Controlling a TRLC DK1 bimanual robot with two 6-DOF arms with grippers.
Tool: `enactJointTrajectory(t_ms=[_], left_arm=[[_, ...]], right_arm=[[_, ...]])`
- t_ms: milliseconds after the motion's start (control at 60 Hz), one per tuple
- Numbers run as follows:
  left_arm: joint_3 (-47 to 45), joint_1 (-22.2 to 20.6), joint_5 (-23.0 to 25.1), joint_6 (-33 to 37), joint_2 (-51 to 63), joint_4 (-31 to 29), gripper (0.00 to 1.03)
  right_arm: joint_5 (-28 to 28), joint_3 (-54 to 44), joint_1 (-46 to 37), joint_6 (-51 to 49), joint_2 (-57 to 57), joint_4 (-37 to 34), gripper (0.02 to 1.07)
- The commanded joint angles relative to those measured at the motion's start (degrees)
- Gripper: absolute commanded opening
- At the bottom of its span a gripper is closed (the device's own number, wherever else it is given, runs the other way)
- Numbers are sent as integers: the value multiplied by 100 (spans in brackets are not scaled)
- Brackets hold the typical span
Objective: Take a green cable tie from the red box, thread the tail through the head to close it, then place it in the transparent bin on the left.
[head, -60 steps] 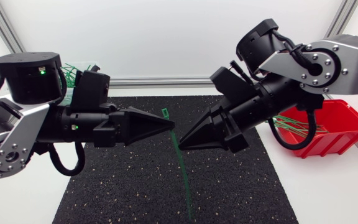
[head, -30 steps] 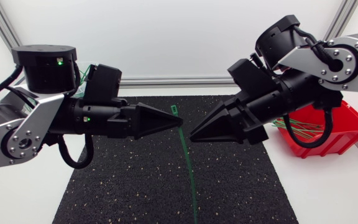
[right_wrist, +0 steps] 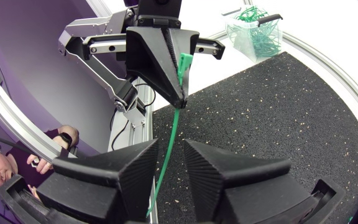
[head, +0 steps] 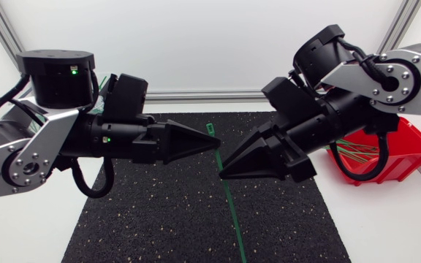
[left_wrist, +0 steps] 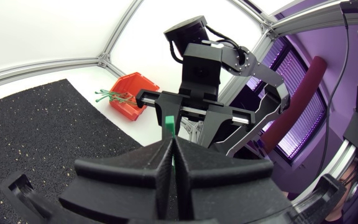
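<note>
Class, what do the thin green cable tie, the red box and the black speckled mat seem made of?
The thin green cable tie: probably flexible plastic, smooth; it hangs as a narrow, gently bending strip. The red box: likely moulded plastic, with even colour and thin, rigid-looking walls. The black speckled mat: perhaps rubber granulate or foam; matte, grainy, with pale flecks.

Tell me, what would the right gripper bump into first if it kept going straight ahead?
Likely the green cable tie, which hangs inside the open right gripper. Just beyond, the left gripper pinching that tie sits ahead, though depth is unclear.
</note>
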Motion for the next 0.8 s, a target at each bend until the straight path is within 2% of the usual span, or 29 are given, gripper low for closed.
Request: enactJointTrajectory(t_ms=[0,150,483,533,617,633,783], left_arm=[[148,-68,-28,148,122,-1,4],[140,-77,-37,148,114,-1,4],[96,-95,-169,78,140,281,4],[43,-103,-169,52,140,377,8],[-71,-130,-186,-106,140,676,23],[-107,-130,-195,-133,131,747,28],[-282,-121,-274,-335,87,1160,30]], right_arm=[[-47,-186,62,-94,-86,-60,29],[-47,-230,79,-111,-130,-24,8],[-55,-327,123,12,-314,-16,8],[-99,-336,123,56,-314,20,8],[-214,-353,53,117,-349,90,8],[-222,-353,35,126,-349,90,8],[-345,-415,-132,319,-429,345,8]])
